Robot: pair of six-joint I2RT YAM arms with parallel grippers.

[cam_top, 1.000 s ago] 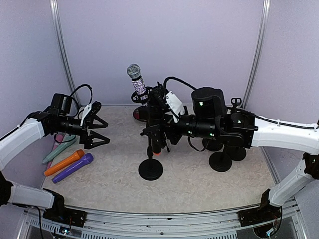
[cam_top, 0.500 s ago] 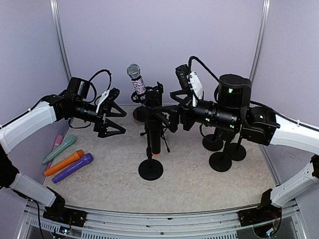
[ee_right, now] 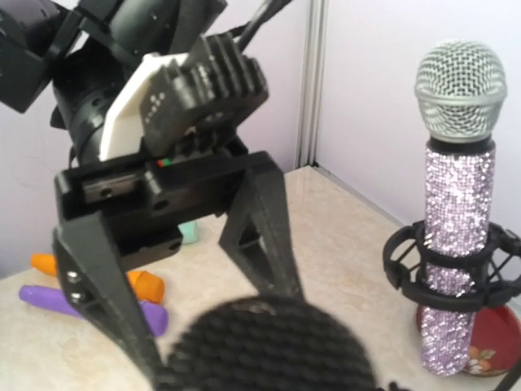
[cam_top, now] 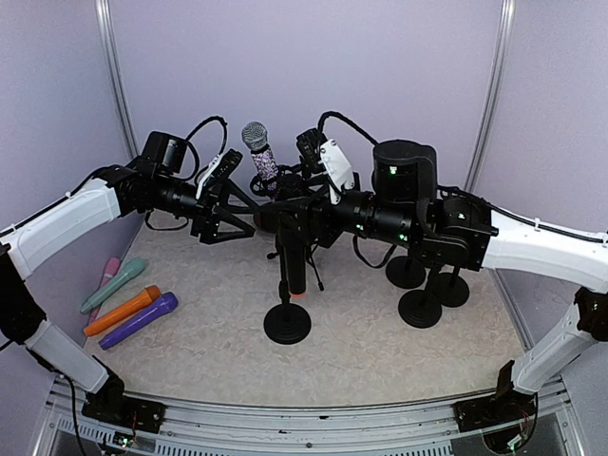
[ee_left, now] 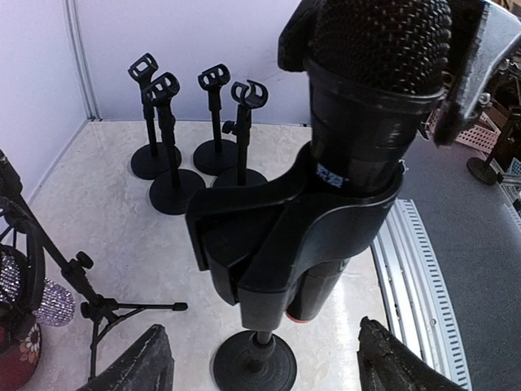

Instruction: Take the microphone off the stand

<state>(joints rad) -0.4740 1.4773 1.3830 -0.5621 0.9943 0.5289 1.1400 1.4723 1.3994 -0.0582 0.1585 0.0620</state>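
Note:
A black microphone [cam_top: 297, 274] sits head-up in the clip [ee_left: 277, 236] of a round-based stand [cam_top: 287, 323] at mid table. My right gripper [cam_top: 291, 197] comes in from the right at the top of the stand. In the left wrist view its fingers [ee_left: 476, 73] press on both sides of the mesh head [ee_left: 378, 41]. That head fills the bottom of the right wrist view [ee_right: 269, 350]. My left gripper [cam_top: 249, 217] is level with the clip on its left. It is open, with its fingertips [ee_left: 146, 362] wide apart either side of the stand pole and touching nothing.
A glittery purple microphone [cam_top: 264, 157] stands in a shock mount on a red base behind the stand. Teal, orange and purple microphones [cam_top: 140, 320] lie at the left. Several empty stands [cam_top: 423, 304] are grouped at the right. A small tripod [ee_left: 98, 305] is nearby.
My left gripper has risen and swung right from the coloured microphones to the stand. My right gripper lifted, came back over the microphone's head and narrowed onto it.

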